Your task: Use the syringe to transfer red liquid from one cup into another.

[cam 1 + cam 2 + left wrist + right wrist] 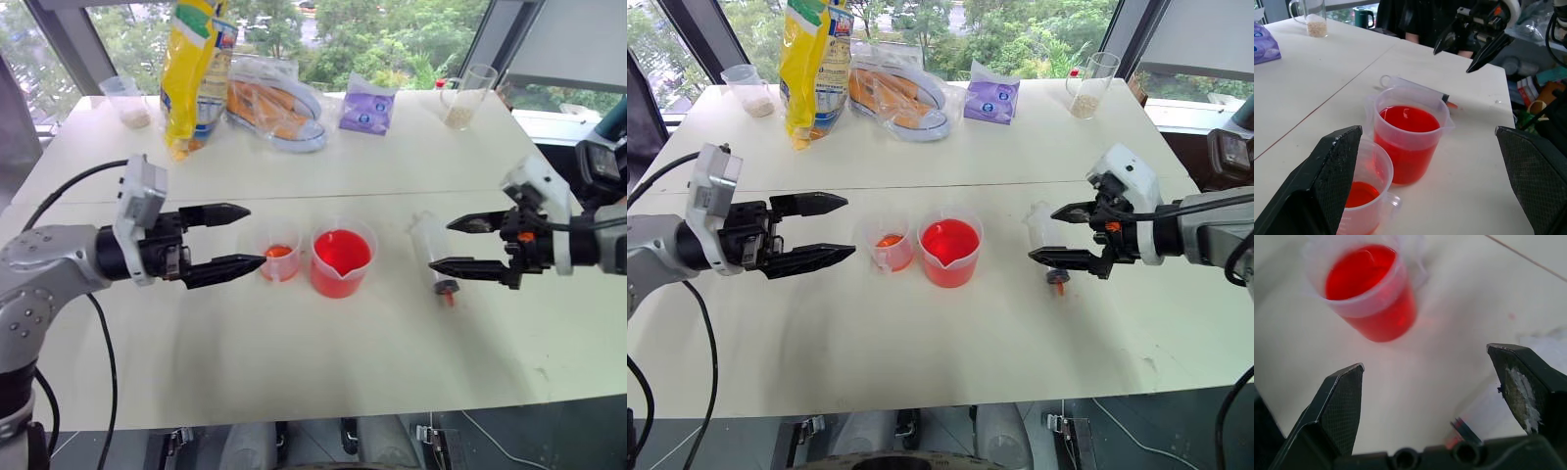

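The syringe [428,243] lies flat on the white table [294,362], its orange-red tip [448,292] toward the front edge. My right gripper [441,245] hangs open well above its barrel, holding nothing; the right wrist view has the barrel [1484,409] beneath one finger. To the syringe's left stands the wide spouted beaker [343,262], well filled with red liquid [1409,120]. Just to its left is the smaller handled cup [279,257] with a little orange-red liquid at the bottom. My left gripper [255,235] is open and level, its tips just left of the small cup.
Along the table's far side stand a yellow bag [191,69], a clear packet with orange contents [274,108], a purple pouch [367,106] and two clear cups with beige grains [129,103] [465,98]. A person in dark clothes [1415,19] is beyond the table's right end.
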Action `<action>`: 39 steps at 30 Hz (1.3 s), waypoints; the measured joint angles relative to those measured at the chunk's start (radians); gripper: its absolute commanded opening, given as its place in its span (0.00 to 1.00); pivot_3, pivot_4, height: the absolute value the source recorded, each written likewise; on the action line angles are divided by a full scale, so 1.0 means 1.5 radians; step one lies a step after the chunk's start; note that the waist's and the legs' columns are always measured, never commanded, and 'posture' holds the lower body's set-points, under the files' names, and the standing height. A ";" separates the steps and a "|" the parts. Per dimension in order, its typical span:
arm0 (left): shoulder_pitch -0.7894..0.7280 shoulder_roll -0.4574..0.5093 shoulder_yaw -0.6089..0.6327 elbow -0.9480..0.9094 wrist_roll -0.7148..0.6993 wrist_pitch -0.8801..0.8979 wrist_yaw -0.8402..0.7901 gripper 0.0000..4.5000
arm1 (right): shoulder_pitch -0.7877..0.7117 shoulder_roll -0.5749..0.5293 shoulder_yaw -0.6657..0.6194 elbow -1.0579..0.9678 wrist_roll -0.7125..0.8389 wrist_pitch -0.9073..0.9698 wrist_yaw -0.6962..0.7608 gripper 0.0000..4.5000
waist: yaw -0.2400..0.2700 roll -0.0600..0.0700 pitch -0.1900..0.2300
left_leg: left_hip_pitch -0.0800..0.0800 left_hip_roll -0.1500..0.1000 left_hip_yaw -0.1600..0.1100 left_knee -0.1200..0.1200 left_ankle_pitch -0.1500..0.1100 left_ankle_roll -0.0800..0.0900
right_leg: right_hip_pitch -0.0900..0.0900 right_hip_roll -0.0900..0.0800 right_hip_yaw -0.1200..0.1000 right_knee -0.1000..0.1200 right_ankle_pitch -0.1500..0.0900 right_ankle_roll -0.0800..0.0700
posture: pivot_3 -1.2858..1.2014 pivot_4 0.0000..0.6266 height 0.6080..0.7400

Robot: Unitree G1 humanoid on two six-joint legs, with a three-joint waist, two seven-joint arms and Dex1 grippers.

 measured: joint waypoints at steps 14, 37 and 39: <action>-0.018 -0.047 -0.033 0.004 0.025 -0.031 0.012 1.00 | -0.222 0.174 0.164 0.323 -0.170 0.139 -0.178 0.98 | 0.000 0.000 0.000 | 0.000 0.000 0.001 0.000 0.000 0.000 | 0.000 0.000 0.001 0.001 0.001 0.001 | 0.52 0.24 1.00; 0.013 -0.079 -0.046 -0.029 0.045 -0.056 0.058 1.00 | -0.309 0.285 0.306 0.530 -0.303 0.115 -0.138 0.42 | -0.005 -0.001 -0.001 | 0.002 0.000 0.001 0.000 0.000 0.000 | 0.001 0.001 0.001 0.002 0.002 0.002 | 0.52 0.24 1.00; 0.017 -0.079 -0.045 -0.030 0.045 -0.056 0.061 1.00 | -0.310 0.285 0.313 0.529 -0.310 0.108 -0.125 0.31 | -0.006 -0.001 -0.001 | 0.002 0.000 0.000 0.000 0.000 0.000 | 0.001 0.001 0.001 0.002 0.002 0.002 | 0.52 0.24 1.00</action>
